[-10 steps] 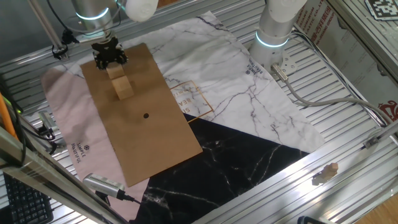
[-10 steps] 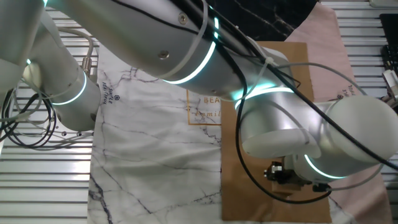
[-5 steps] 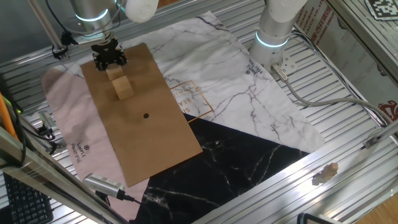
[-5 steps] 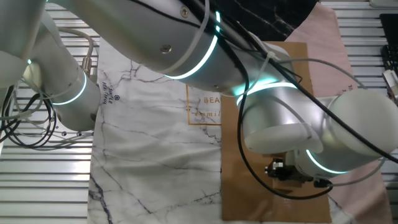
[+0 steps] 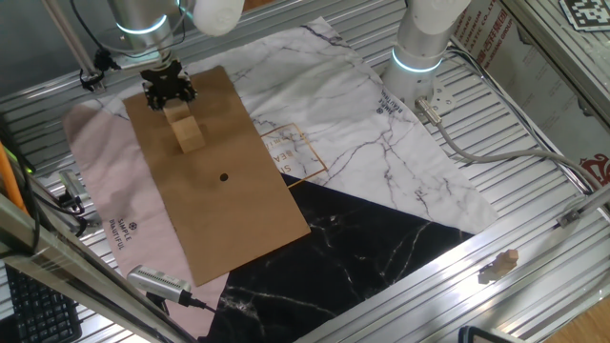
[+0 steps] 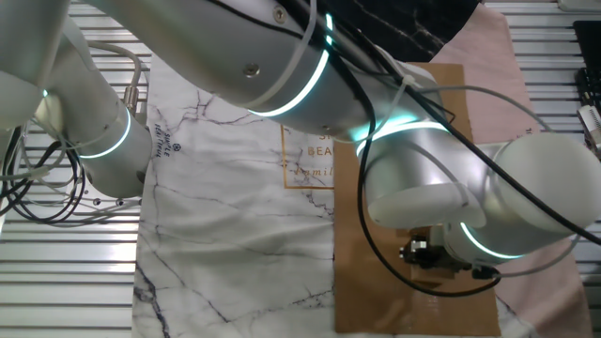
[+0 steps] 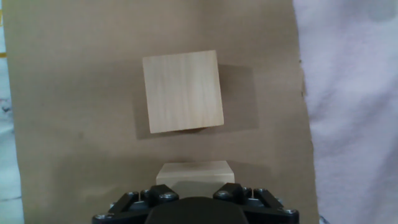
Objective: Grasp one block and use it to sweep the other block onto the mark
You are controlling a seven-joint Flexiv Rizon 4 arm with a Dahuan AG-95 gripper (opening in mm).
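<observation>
Two pale wooden blocks stand in a row at the far end of a brown paper sheet (image 5: 238,214). My gripper (image 5: 169,92) is shut on the farther block (image 5: 175,112), whose top edge shows between the jaws in the hand view (image 7: 194,171). The free block (image 5: 191,136) lies just ahead of it, a larger square in the hand view (image 7: 183,91), with a narrow gap between the two. The mark (image 5: 224,176), a small black dot, sits on the paper beyond the free block. In the other fixed view the arm hides the blocks and the mark.
An orange square outline with letters (image 5: 297,152) is printed on the white marble cloth to the right of the paper. Pink cloth (image 5: 100,191) lies on its left, black marble sheet (image 5: 362,257) at the near end. The arm's base (image 5: 419,57) stands at the back right.
The arm has shifted very slightly in the other fixed view. The gripper and the block it holds have moved slightly toward the free block, which stands where it was.
</observation>
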